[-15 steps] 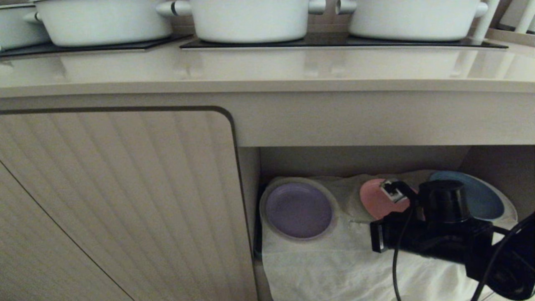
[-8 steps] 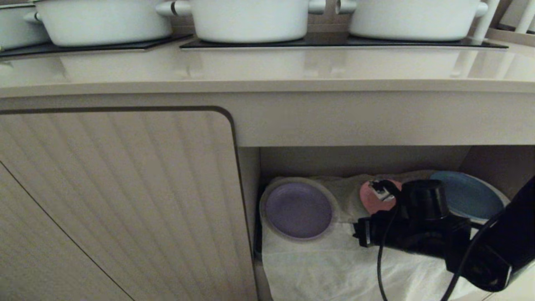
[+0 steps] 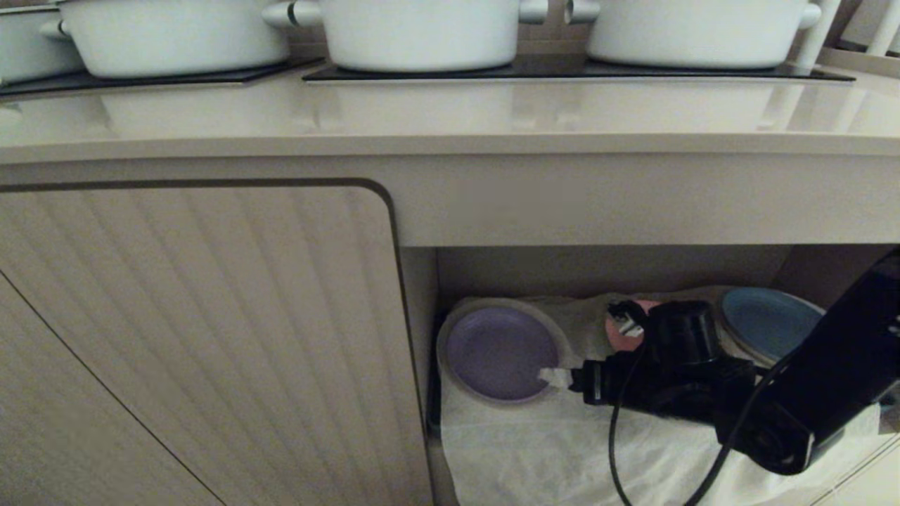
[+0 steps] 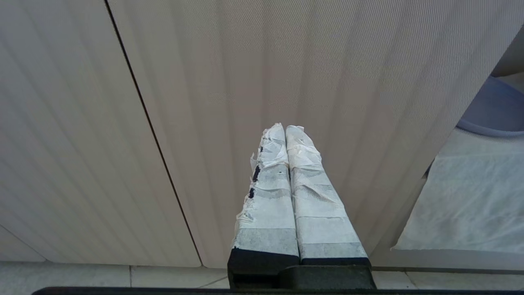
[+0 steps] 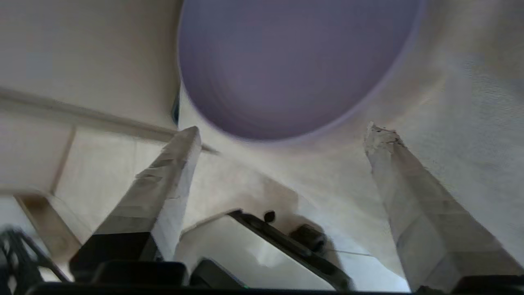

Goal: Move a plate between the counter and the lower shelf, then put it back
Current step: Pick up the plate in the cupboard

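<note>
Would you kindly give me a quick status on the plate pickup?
Right gripper open, closing on the lavender plate in the lower shelf. Left gripper shut, parked by the cabinet door. Nothing blocking.

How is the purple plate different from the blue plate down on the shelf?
The round pale purple plate sits at the left end of the shelf, in full view; the round blue plate sits at the right end, partly hidden behind the robot's black right arm. The right gripper is open at the purple plate's edge, away from the blue plate. Both lie on the crinkled white sheet.
</note>
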Robot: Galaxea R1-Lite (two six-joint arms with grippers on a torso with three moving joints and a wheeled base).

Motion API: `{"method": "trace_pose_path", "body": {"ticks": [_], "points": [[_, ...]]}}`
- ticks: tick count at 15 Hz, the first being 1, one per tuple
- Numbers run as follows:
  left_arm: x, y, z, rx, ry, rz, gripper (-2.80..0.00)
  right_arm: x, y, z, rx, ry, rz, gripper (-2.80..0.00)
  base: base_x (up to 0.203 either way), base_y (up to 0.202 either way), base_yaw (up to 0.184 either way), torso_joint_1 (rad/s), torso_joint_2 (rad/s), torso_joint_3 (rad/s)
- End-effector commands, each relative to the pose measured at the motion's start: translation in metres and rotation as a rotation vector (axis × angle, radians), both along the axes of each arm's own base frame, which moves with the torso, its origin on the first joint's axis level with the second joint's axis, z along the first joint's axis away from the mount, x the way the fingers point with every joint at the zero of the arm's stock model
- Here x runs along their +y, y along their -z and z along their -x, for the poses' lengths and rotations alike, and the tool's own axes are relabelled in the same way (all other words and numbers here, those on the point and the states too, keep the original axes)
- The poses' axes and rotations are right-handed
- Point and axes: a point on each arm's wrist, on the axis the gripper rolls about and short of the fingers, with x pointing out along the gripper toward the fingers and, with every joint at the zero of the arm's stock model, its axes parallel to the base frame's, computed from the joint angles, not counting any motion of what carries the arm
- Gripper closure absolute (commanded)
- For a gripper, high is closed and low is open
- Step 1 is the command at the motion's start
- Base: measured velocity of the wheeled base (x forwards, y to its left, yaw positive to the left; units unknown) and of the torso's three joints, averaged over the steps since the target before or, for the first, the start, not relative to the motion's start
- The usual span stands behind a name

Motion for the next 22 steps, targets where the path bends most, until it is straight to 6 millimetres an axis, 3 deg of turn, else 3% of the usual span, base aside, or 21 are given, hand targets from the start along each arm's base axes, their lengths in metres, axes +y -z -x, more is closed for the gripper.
{"method": "trace_pose_path", "body": {"ticks": [1,6,22], "points": [[0.000,0.000,0.000,0.000,-0.001,0.000,0.00,0.006,0.008,-0.006,0.017,0.040,0.012,-2.80,0.000,0.000,0.000,0.000,0.00,0.000],[0.000,0.000,0.000,0.000,-0.001,0.000,0.00,0.014,0.022,-0.007,0.046,0.069,0.030,-2.80,0.000,0.000,0.000,0.000,0.00,0.000],[0.000,0.000,0.000,0.000,-0.001,0.000,0.00,0.034,0.031,-0.040,0.001,0.185,0.021,-2.80,0.000,0.000,0.000,0.000,0.00,0.000]]}}
